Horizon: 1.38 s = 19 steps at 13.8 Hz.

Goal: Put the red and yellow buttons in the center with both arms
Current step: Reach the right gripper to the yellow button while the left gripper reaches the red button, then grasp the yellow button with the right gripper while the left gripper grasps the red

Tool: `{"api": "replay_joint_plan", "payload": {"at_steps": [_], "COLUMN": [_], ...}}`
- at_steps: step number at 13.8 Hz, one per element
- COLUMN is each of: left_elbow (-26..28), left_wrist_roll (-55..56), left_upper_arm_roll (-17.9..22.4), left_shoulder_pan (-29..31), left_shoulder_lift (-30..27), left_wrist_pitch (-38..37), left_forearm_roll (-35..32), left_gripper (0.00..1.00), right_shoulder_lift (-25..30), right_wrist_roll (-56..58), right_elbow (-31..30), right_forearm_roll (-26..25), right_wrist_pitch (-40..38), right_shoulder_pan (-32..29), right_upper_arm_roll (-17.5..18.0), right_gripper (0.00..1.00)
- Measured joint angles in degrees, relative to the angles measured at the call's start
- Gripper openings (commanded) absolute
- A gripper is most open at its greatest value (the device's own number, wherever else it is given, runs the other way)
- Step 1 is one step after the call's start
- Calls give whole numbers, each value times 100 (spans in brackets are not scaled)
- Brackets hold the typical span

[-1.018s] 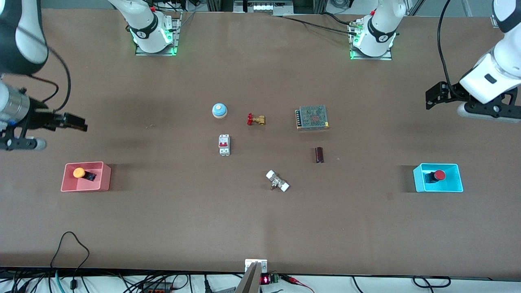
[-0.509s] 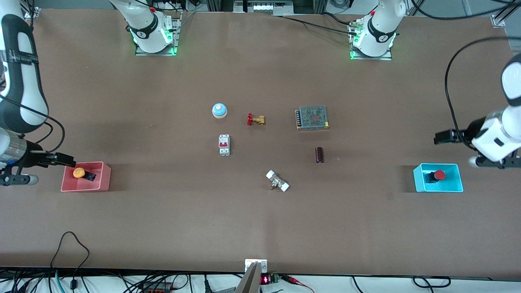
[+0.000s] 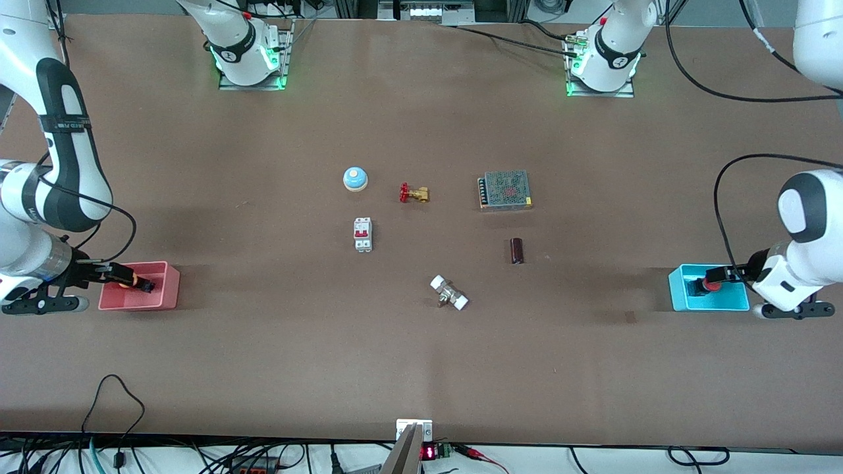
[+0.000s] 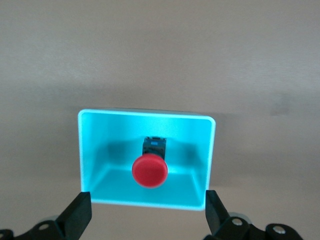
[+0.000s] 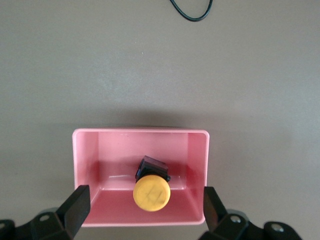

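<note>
Both arms low at the table ends. Left gripper [image 4: 145, 215] spread wide over the blue bin [image 3: 678, 289], red button [image 4: 149, 170] inside. Right gripper [image 5: 142, 212] likewise spread over the pink bin [image 3: 168, 289], yellow button [image 5: 151, 194] inside. Risk: the wide fingers catching the bin walls, tipping a bin.

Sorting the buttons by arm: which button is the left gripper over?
The red button, in the blue bin; the left gripper is open over it. The yellow button sits under the right gripper.
</note>
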<state>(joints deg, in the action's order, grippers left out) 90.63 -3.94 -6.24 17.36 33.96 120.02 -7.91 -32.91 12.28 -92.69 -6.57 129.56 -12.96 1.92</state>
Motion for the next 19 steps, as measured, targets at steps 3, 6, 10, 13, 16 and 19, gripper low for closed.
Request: {"api": "replay_joint_plan", "payload": {"at_steps": [3, 6, 10, 13, 16, 19], "left_elbow": [12, 145, 276, 368, 393, 393], "left_wrist_roll": [-1, -1, -4, -4, -2, -2], "left_upper_arm_roll": [1, 1, 2, 0, -5, -14], "left_shoulder_pan": [55, 91, 160, 174, 174, 171], "left_shoulder_lift": [301, 436, 510, 515, 533, 585], "left_wrist_pitch": [478, 818, 905, 952, 974, 1147], "left_forearm_roll": [-4, -4, -4, -4, -4, -4], "left_gripper": [98, 96, 83, 74, 70, 70], "right_shoulder_lift": [-94, -125, -157, -230, -283, -293], "right_wrist_roll": [2, 50, 215, 260, 267, 268], "right_elbow": [-232, -349, -390, -394, -396, -413], "right_forearm_roll": [-7, -11, -13, -15, -15, -15], "right_wrist_pitch": [346, 401, 496, 614, 645, 646], "right_shoulder_pan": [-8, -19, -62, -80, -81, -81], "right_upper_arm_roll": [0, 0, -2, -2, -2, -1], "right_gripper": [100, 100, 100, 100, 100, 99]}}
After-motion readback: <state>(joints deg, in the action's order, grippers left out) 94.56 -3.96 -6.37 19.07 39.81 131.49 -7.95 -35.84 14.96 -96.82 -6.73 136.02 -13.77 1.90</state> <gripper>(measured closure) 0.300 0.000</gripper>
